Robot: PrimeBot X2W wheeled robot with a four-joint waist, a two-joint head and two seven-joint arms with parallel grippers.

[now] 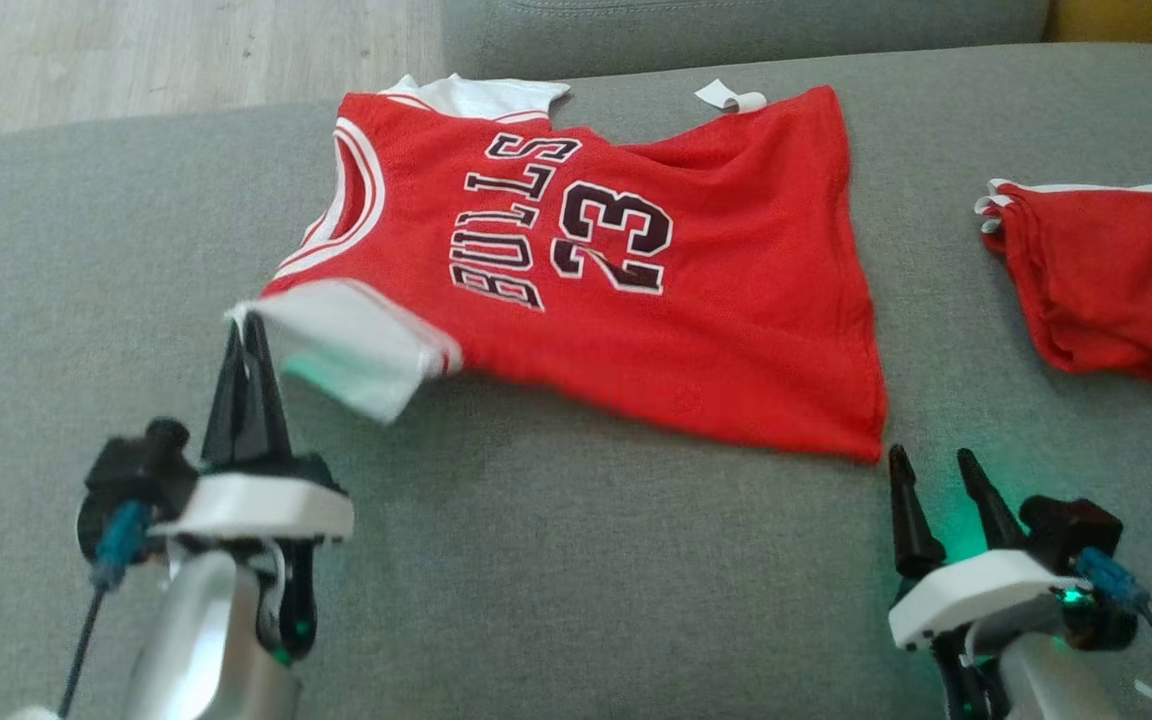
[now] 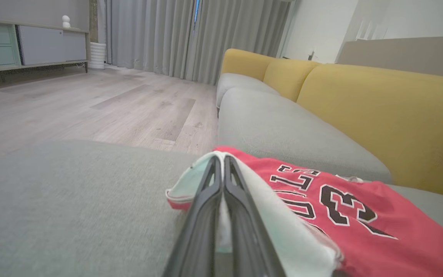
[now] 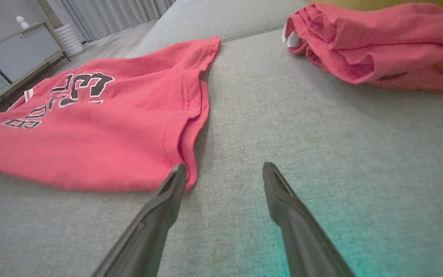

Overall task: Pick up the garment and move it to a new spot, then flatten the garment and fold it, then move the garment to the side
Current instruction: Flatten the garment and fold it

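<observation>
Here, the red Bulls 23 jersey [image 1: 716, 330] lies spread, print up, on the grey sofa seat [image 1: 556, 560], its hem rumpled. The left hand [image 1: 248, 325] has its fingers pressed together on the white sleeve [image 1: 356, 345] nearest the robot, holding that edge a little off the cushion. The right hand [image 1: 931, 458] sits low over the seat with its fingers apart, gripping nothing, its tips just beside the jersey's near hem corner. Well apart to the right lies a bunched red garment [image 1: 1106, 280] with white trim, possibly matching shorts, though the folds hide its shape. Yellow backrests [image 2: 379, 115] rise behind the seat.
</observation>
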